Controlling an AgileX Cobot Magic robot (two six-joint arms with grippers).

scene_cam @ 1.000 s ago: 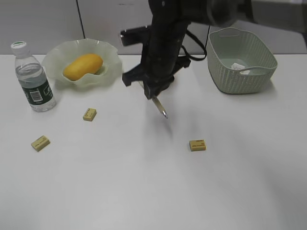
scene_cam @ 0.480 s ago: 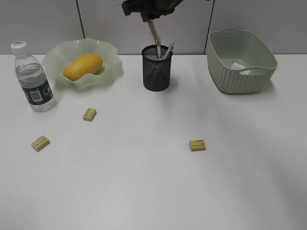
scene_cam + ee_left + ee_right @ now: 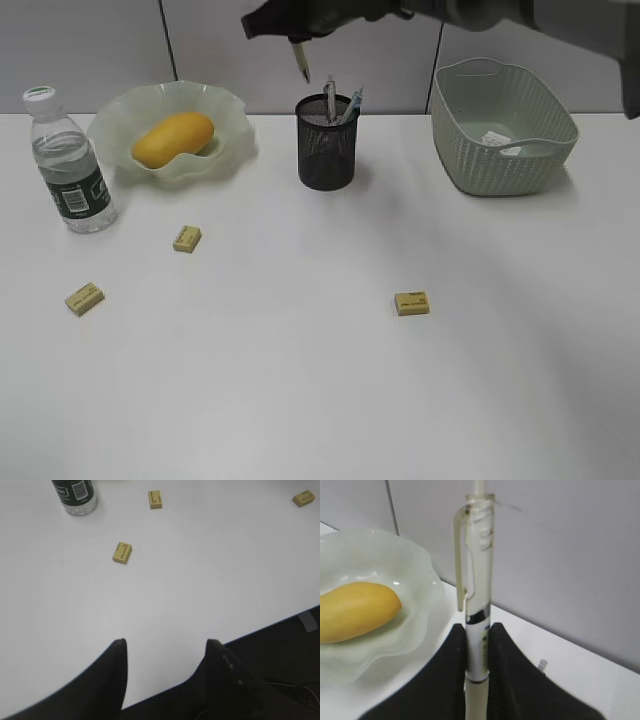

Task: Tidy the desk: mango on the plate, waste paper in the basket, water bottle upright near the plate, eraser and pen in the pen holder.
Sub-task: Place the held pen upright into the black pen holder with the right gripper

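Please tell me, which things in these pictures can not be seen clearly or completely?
- Right gripper: exterior view, cut off by the top edge and blurred.
- Pen: right wrist view, lower end cut off by the bottom edge.
- Water bottle: left wrist view, upper part cut off by the top edge.
- Waste paper in the basket: exterior view, too small to read its print.
- Pen holder: exterior view, mesh hides the contents' lower parts.
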